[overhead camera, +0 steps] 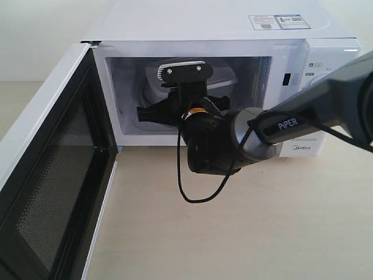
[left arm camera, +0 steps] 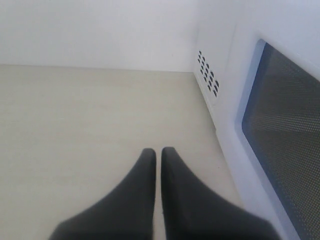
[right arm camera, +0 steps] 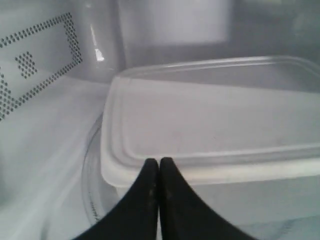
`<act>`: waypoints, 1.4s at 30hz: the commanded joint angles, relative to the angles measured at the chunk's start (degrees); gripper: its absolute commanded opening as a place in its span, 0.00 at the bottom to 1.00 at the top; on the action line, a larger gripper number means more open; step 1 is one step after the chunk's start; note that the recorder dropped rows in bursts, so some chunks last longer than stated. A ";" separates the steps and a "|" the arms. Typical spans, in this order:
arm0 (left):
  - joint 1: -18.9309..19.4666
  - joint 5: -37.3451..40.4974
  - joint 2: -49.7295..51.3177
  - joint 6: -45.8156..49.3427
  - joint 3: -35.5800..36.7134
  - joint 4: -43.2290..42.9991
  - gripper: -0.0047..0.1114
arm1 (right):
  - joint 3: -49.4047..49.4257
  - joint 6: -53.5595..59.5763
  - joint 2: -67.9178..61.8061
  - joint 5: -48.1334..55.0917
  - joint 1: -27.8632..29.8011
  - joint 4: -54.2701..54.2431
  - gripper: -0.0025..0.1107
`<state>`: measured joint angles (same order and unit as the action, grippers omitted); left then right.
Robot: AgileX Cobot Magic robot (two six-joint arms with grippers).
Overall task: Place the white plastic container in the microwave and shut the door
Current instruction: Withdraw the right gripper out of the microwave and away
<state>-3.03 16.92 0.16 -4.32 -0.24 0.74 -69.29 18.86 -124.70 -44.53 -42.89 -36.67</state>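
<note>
The white microwave stands with its door swung wide open to the left, black mesh inner face showing. Inside, the translucent white plastic container rests lidded on the glass turntable; in the exterior view the container shows behind my right arm. My right gripper is shut and empty, reaching into the cavity with its tips at the near rim of the lid. My left gripper is shut and empty over the table, beside the door's dark window.
Light wooden tabletop stretches in front of the microwave. The open door takes up the left foreground. A black cable loops below my right wrist. Vent holes mark the microwave's side wall near my left gripper.
</note>
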 commanded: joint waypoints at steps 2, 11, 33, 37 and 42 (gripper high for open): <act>0.14 0.05 -0.16 0.31 0.24 -0.12 0.08 | -0.69 -0.11 0.11 2.93 0.37 -0.17 0.02; 0.14 0.05 -0.16 0.31 0.24 -0.12 0.08 | 0.18 3.96 0.84 1.61 -4.87 -6.85 0.02; 0.14 0.05 -0.16 0.31 0.24 -0.12 0.08 | 26.30 52.46 37.11 5.22 -22.13 -50.15 0.02; 0.14 0.05 -0.16 0.31 0.24 -0.12 0.08 | 29.98 65.29 45.46 6.79 -25.75 -59.92 0.02; 0.14 0.05 -0.16 0.31 0.24 -0.12 0.08 | 33.48 69.34 53.52 8.93 -30.29 -63.28 0.02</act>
<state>-3.03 16.92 0.16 -4.32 -0.24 0.74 -37.69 86.10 -74.81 -37.28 -71.02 -98.62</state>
